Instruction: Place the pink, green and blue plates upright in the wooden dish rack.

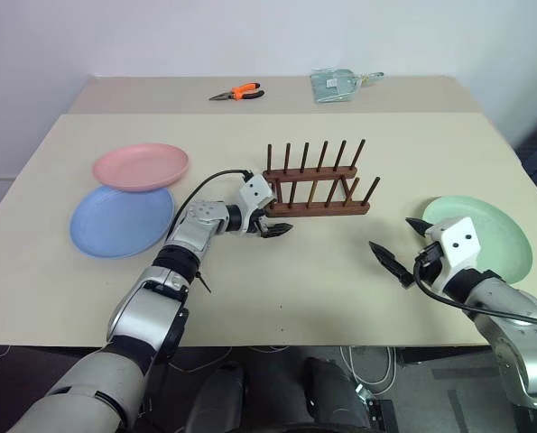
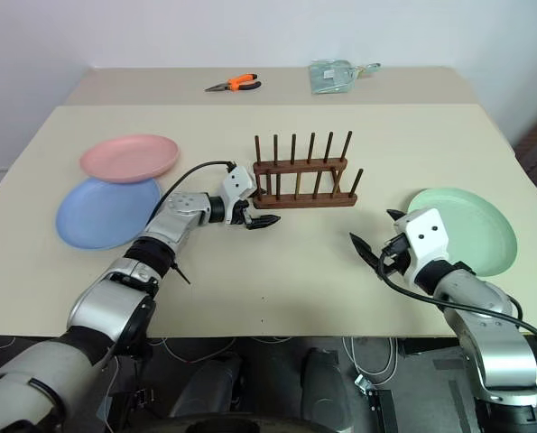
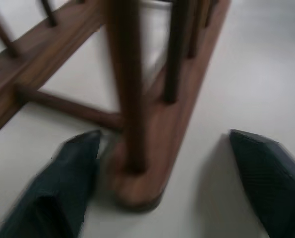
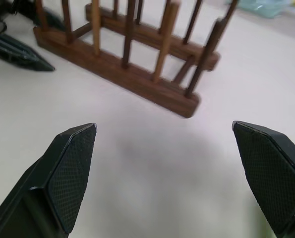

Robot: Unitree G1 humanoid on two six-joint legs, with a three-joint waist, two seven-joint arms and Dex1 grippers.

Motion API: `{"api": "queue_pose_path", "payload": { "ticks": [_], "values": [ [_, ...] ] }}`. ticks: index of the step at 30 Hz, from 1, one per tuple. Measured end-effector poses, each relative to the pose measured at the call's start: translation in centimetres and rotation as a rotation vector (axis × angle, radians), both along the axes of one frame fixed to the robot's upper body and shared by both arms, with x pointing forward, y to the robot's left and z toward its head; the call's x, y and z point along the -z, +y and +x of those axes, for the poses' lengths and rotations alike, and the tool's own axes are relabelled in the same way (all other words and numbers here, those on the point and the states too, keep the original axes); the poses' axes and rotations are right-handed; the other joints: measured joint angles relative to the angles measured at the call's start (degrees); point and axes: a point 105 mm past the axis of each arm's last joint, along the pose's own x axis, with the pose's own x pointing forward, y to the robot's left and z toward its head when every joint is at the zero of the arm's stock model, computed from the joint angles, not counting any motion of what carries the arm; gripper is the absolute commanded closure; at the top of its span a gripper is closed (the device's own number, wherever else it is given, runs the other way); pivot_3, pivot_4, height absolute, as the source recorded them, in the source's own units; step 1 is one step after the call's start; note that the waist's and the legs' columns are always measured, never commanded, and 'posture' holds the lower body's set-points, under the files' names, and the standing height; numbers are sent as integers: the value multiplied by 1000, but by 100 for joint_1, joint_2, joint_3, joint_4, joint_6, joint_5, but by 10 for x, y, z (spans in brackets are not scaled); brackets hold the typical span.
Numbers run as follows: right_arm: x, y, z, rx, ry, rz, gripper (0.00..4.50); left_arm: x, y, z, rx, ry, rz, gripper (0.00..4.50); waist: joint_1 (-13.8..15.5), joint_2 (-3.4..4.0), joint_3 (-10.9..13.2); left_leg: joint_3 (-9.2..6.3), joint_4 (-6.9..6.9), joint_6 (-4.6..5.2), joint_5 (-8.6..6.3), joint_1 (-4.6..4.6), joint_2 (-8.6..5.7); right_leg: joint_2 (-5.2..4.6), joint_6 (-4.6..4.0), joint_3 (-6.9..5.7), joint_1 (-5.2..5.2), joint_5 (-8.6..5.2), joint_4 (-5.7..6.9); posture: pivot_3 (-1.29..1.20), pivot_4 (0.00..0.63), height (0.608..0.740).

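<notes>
Nothing racked yet: the small dark-brown wooden dish rack (image 1: 315, 188) stands empty mid-table. Round pink plastic plate (image 1: 141, 166) lies flat, overlapping the round blue plate (image 1: 121, 221) on the robot's left; round pale-green plate (image 1: 481, 236) lies flat on the right. All 3 left to do.

Left gripper (image 1: 274, 221) is open w/ fingers straddling the near rail's end (seems to be steadying or nudging the rack, not gripping). Right gripper (image 1: 400, 251) is wide open, empty, just beside the green plate's near-left edge.
</notes>
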Motion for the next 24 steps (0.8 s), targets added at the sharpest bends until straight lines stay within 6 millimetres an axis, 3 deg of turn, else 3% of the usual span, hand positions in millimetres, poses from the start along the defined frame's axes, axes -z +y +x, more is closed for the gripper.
{"api": "queue_pose_path", "payload": {
  "ticks": [2, 4, 9, 17, 19, 21, 22, 24],
  "values": [
    [2, -3, -4, 13, 5, -9, 0, 1, -1, -1, 13, -3, -9, 2966, 0, -6, -3, -1, 1, 0, 0, 1, 1, 0, 0, 0, 2, 0, 0, 0, 150, 740],
    [4, -4, -6, 18, 17, -12, 0, 0, -1, -3, 31, -16, -13, 3740, -3, -6, -3, -1, 2, 0, 0, 1, 0, 0, 0, 1, 2, 0, 2, 0, 150, 740],
    [1, -9, -8, 16, 16, -39, 0, 3, 6, -14, 124, -59, 17, 3723, -15, -4, -3, 0, -2, 0, 0, 3, 1, 0, -4, 1, 0, 3, 4, 0, 150, 740],
    [7, -27, -11, -6, 83, -90, 0, 8, 43, -70, 380, -37, 118, 3723, -16, -2, -2, -3, 0, 0, 0, 1, 4, 1, -25, 3, -2, 13, 6, 0, 150, 740],
    [10, -30, -11, -3, 98, -87, 0, 6, 47, -74, 376, -34, 135, 2680, 2, -1, -3, -4, 2, 0, 0, 1, 4, 1, -25, 3, 1, 12, 7, 0, 150, 740],
    [11, -32, -11, -5, 102, -99, 0, 6, 51, -74, 347, -34, 146, 1910, 2, -1, -3, -5, 2, 0, 0, 1, 4, 1, -23, 3, 2, 10, 6, 0, 150, 740],
    [12, -35, -11, -1, 115, -113, 255, 6, 53, -74, 325, -35, 149, 1351, -3, -1, -3, -4, 1, 0, 0, 1, 3, 1, -22, 4, 1, 10, 5, 0, 150, 740],
    [18, -40, -14, 2, 147, -126, 920, 5, 57, -76, 288, -38, 151, 1333, -4, -1, -3, -6, -3, 0, 0, 2, 4, 1, -23, 3, 0, 11, 5, 0, 150, 740]
  ]
}}
